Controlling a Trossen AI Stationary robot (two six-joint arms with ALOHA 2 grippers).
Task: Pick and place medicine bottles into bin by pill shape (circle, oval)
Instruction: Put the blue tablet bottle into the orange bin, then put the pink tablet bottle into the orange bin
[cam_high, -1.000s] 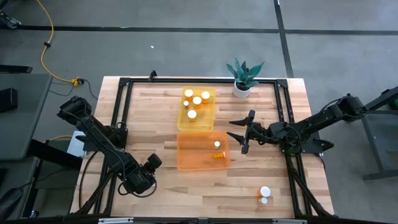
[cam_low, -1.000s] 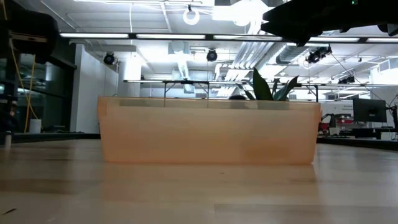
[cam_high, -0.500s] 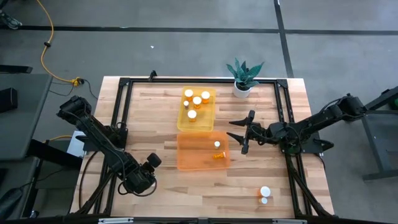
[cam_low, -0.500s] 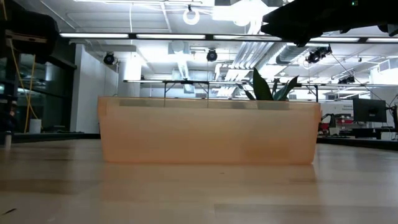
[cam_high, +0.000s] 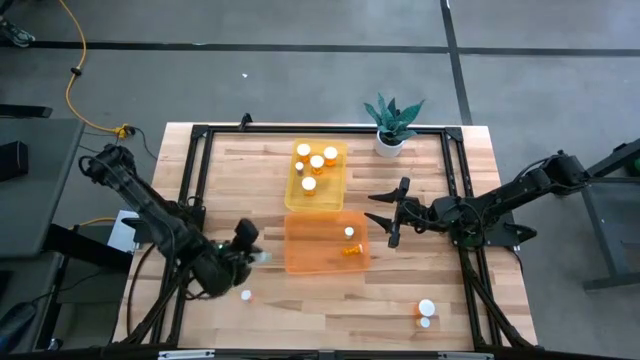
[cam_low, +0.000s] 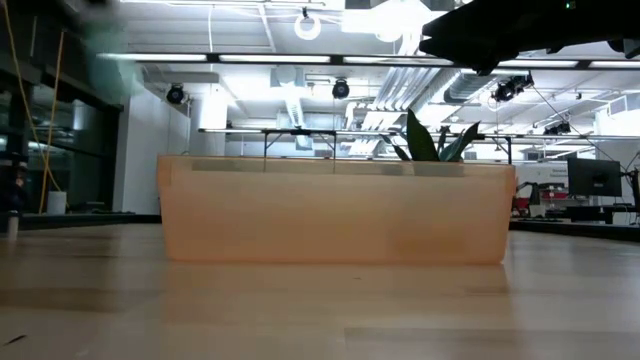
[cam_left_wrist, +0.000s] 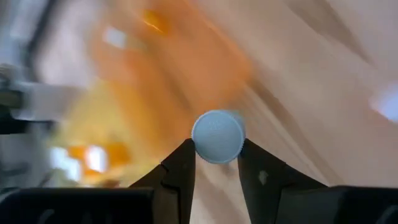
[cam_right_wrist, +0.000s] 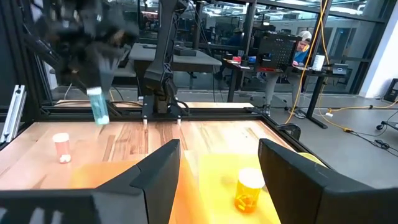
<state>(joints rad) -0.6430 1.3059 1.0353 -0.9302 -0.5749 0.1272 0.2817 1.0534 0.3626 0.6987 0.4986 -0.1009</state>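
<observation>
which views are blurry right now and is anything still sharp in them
Left wrist view: the background is smeared with motion, but the white cap of the bottle in the left gripper stays fairly crisp. Right wrist view: only the far-off left arm is blurred. High view: sharp apart from slight blur at the left gripper.

Both arms are dark, jointed and slender. The left gripper and right gripper each end in two tapered black fingers.
</observation>
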